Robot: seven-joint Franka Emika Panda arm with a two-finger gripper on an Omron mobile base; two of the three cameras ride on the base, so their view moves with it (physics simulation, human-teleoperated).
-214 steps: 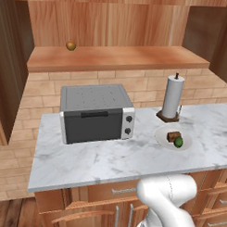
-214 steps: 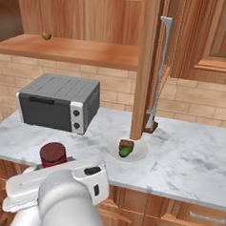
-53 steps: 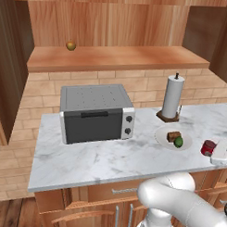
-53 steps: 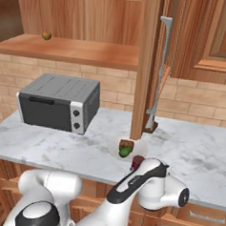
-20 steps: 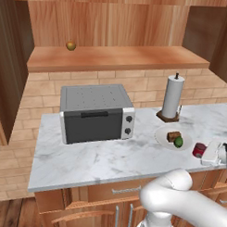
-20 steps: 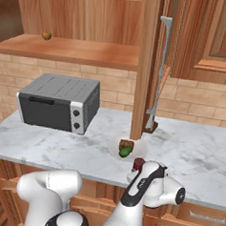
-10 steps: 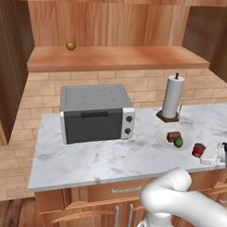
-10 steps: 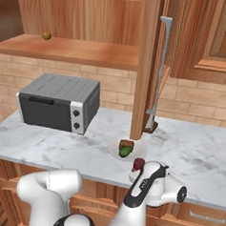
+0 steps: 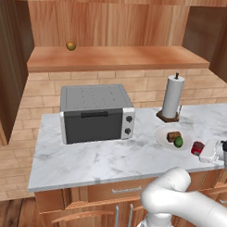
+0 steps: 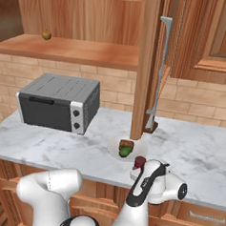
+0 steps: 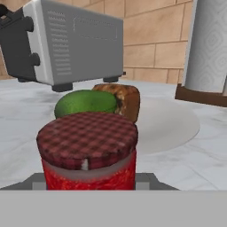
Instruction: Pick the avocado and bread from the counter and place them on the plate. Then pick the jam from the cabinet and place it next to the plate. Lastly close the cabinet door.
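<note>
The red jam [image 11: 87, 150] jar with its checked lid sits between my fingers, and my gripper [image 11: 88, 182] is shut on the jam [image 9: 197, 147] low at the counter [image 9: 109, 157], just right of the plate [image 9: 161, 134]. Whether the jar touches the marble I cannot tell. The avocado [image 9: 179, 142] and the bread [image 9: 173, 136] lie together on the plate. In the right base view the jam [image 10: 139, 161] and gripper [image 10: 140, 168] are at the plate's [image 10: 113, 148] near edge, before the avocado [image 10: 123, 152] and bread [image 10: 126, 144]. The cabinet [image 9: 112, 59] stands open above.
A grey toaster oven [image 9: 94, 112] stands left of the plate, and a paper towel holder [image 9: 173, 96] behind it. A yellowish-brown fruit [image 9: 70, 45] sits on the cabinet shelf. The open cabinet door [image 10: 148, 65] hangs edge-on above the plate.
Over the last second the gripper and jam have stayed almost still. Before that they came from low near the base to the counter, then slid left toward the plate.
</note>
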